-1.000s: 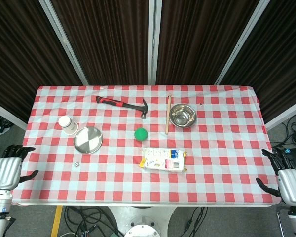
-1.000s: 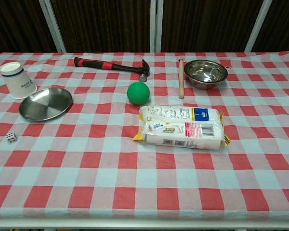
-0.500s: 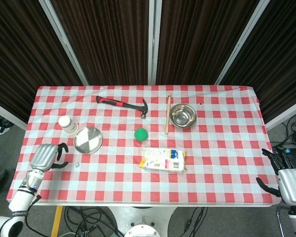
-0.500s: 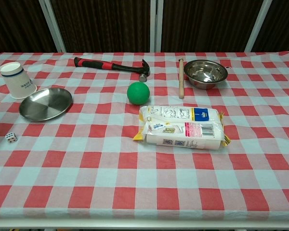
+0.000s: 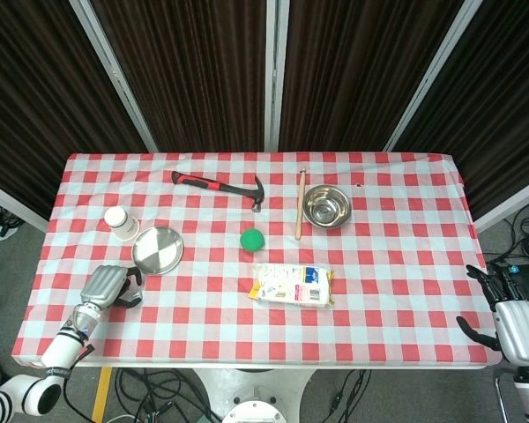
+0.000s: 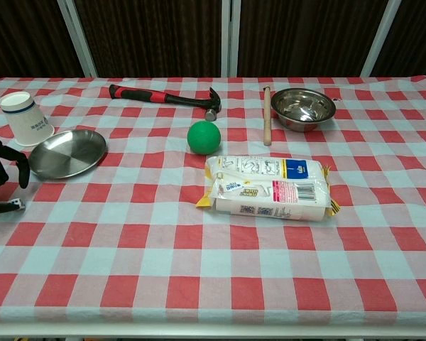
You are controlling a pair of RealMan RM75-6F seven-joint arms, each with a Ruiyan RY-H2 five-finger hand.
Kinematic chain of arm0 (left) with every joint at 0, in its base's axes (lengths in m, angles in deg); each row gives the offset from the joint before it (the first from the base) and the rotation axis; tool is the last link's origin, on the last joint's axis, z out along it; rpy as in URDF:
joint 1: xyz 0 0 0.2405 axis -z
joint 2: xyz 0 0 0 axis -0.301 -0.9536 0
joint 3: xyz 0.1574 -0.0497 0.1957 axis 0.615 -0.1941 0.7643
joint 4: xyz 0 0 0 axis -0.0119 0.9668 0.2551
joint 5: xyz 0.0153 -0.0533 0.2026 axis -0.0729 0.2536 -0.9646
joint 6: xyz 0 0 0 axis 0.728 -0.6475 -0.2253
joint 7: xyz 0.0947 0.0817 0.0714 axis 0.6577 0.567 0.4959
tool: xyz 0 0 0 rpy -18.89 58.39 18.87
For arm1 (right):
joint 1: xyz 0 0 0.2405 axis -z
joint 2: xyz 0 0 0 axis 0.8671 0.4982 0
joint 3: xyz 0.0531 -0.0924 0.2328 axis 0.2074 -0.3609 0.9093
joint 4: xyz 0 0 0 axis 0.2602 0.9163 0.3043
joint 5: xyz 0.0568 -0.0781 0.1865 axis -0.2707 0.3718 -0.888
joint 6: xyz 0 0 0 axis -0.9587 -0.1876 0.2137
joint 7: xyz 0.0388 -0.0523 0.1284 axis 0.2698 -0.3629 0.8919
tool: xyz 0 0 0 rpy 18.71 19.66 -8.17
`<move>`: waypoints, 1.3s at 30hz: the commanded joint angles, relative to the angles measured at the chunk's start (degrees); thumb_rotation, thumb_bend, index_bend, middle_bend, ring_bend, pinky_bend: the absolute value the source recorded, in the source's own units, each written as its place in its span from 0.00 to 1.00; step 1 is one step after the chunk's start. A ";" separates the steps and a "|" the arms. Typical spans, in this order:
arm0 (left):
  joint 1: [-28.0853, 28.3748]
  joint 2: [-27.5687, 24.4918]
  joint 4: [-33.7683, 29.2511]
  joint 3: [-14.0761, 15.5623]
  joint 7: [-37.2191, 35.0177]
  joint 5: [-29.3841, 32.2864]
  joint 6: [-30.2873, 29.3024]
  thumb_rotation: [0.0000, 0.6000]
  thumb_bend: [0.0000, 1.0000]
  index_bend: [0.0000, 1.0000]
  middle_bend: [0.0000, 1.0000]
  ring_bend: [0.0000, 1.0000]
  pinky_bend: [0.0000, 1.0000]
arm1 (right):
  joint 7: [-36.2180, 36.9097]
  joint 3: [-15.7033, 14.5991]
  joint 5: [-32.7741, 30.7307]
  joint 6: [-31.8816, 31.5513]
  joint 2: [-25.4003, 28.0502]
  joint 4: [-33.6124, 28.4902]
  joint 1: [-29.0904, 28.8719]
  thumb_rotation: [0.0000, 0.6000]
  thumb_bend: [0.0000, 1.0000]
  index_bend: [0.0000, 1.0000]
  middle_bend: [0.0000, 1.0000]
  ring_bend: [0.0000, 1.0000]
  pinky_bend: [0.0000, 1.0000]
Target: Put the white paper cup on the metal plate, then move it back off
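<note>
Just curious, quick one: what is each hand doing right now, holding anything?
Left hand: closing on the small die, over the table edge near the metal plate.
Right hand: open, holding nothing, beside the table.

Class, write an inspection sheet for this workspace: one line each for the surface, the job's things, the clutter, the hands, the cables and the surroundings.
Surface: table under a red-and-white checked cloth.
Job's things: white paper cup upside down on the cloth, beside the metal plate, not on it.
Clutter: hammer, wooden stick, steel bowl, green ball, white packet, small die.
Hands: left hand over the cloth near the plate, closing on the small die; right hand off the table's right edge, holding nothing.
Cables: loose cables on the floor in front.
Surroundings: dark panels behind the table.
</note>
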 commanded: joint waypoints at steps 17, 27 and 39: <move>-0.02 -0.14 -1.48 0.86 1.14 3.71 1.66 1.00 0.24 0.49 0.91 0.88 0.96 | 0.24 0.04 -0.26 0.36 -0.07 0.21 -0.09 1.00 0.15 0.13 0.24 0.06 0.18; 0.46 -0.32 -1.65 1.23 0.71 4.02 2.61 1.00 0.41 0.58 0.91 0.88 0.96 | 0.43 0.00 -0.26 0.40 -0.13 0.43 -0.06 1.00 0.15 0.13 0.24 0.06 0.18; 4.95 1.10 0.87 -4.63 1.33 6.01 2.24 1.00 0.43 0.57 0.91 0.88 0.96 | 0.72 0.02 -0.14 0.24 -0.08 0.58 -0.03 1.00 0.15 0.13 0.24 0.06 0.18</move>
